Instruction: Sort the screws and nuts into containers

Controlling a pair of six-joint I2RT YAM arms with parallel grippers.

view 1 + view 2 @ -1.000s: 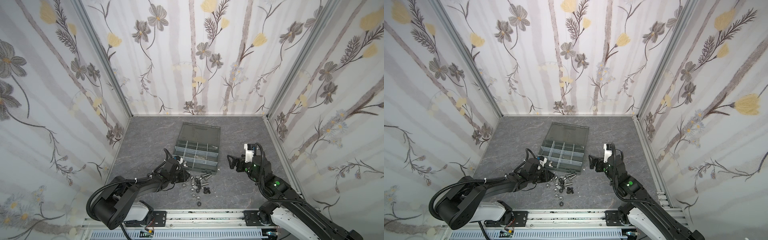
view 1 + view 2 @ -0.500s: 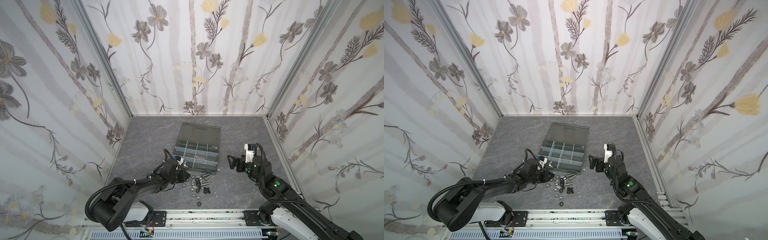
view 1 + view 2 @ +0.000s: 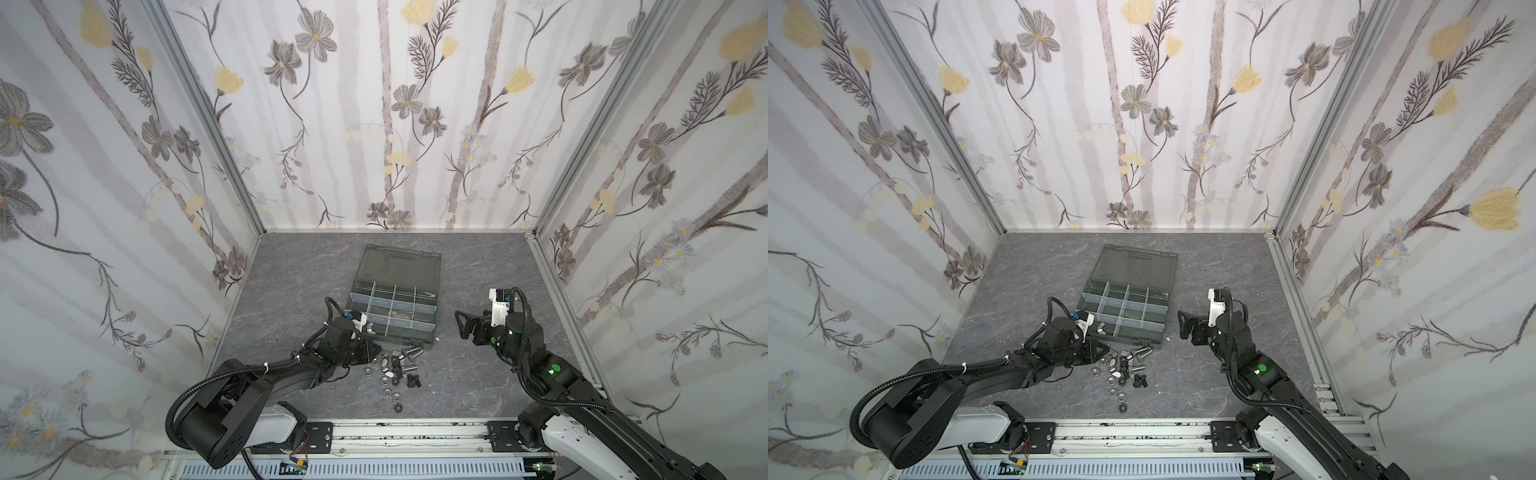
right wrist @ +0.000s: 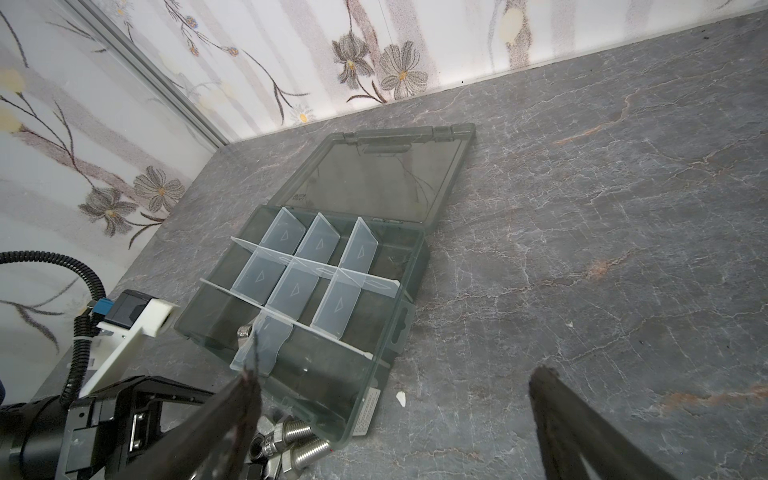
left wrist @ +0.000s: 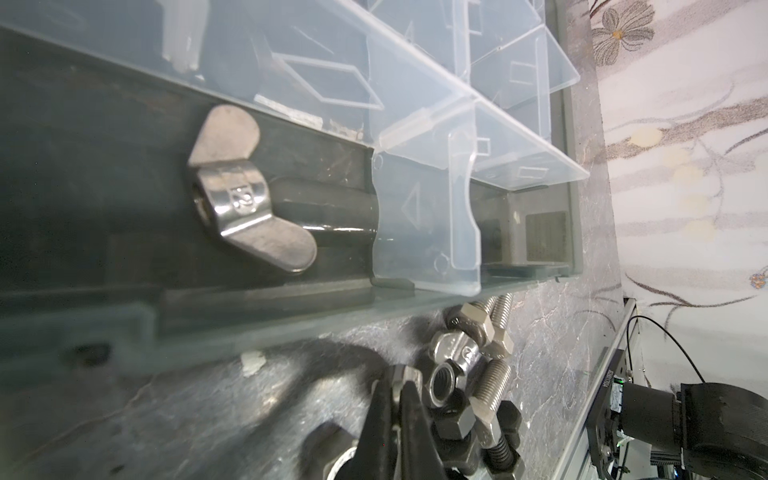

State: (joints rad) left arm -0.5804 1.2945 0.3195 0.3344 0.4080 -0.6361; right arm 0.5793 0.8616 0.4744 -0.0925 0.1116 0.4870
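Left gripper (image 5: 397, 392) has closed on a silver nut (image 5: 406, 374); right gripper (image 3: 459, 323) gapes empty

Bright, even light — soft shadows, near parts blurred in wrist views.

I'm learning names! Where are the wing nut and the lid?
wing nut (image 5: 243, 199): left wrist view, its middle hub.
lid (image 4: 374, 183): right wrist view, its flat smoky panel.

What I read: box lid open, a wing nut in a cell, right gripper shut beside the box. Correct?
No. The right gripper is open; the right wrist view shows its jaws wide apart. The lid is open, and a wing nut lies in a cell.
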